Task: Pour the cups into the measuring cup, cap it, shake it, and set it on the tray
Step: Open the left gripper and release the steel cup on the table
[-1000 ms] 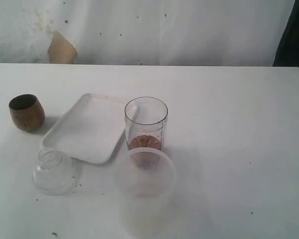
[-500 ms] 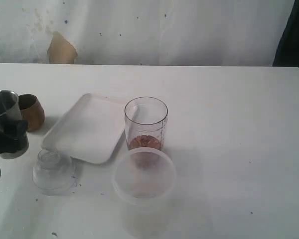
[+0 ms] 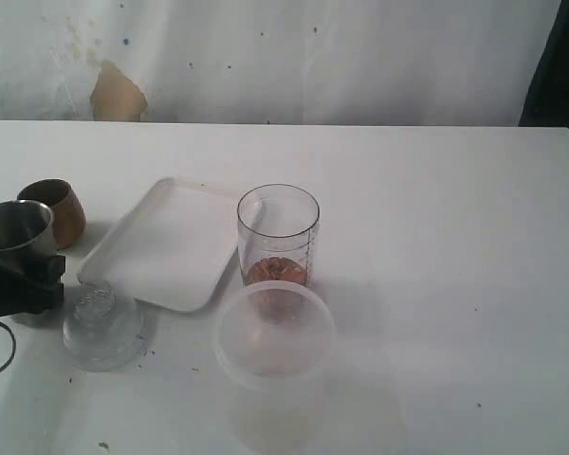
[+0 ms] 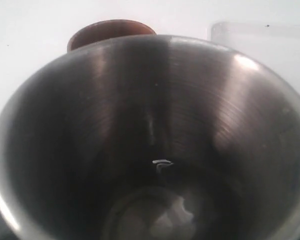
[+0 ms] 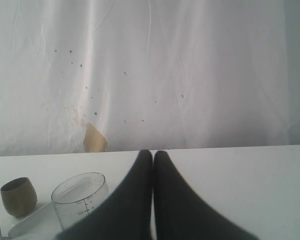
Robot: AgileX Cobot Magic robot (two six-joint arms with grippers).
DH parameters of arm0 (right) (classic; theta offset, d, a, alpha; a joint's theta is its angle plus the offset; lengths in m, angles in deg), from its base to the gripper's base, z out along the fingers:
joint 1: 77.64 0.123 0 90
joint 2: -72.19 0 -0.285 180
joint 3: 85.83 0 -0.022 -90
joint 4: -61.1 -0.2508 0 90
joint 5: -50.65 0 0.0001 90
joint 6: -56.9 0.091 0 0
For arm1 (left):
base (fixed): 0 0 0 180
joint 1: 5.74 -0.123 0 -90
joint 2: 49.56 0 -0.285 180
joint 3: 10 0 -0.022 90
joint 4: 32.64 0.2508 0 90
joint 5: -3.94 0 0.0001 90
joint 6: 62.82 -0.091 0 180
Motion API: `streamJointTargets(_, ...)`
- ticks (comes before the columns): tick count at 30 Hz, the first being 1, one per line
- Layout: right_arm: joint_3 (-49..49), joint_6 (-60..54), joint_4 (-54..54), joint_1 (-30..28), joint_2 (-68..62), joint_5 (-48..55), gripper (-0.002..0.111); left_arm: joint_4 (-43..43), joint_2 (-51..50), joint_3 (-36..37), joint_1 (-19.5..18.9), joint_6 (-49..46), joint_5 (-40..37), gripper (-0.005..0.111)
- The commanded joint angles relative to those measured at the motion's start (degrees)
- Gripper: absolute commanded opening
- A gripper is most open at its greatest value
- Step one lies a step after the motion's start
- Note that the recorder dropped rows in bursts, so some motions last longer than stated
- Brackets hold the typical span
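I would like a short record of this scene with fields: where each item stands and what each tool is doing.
left tool: shut on steel tumbler, upright, left of tray
right tool: shut, holding nothing
wooden cup: on table, just behind tumbler
measuring cup: uncapped, brown contents at bottom, beside tray
frosted tub: in front of measuring cup
clear domed lid: on table, near tray's front corner

tray [image 3: 161, 248]: my landmark; white, rounded corners, low rim, lying flat, set askew.
measuring cup [image 3: 278, 227]: clear, graduated, upright, uncapped, brown fill low down; I see it just beside the tray's right edge.
wooden cup [image 3: 59, 210]: brown, rounded, upright, left of the tray, apart from it.
steel tumbler [image 3: 17, 230]: shiny, upright, mouth open, left of the tray, just in front of the wooden cup.
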Motion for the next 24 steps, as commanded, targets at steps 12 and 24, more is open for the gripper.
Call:
streamJointTargets(12, 0.14, 0.24, 0.54, -0.33, 0.36, -0.5, 0.0, -0.63, 5.8, -0.28, 0.18, 2.36, -13.06, 0.083)
streamJointTargets(24, 0.14, 0.24, 0.43, -0.33, 0.36, -0.5, 0.0, -0.63, 18.51, -0.28, 0.18, 7.06, -28.45, 0.092)
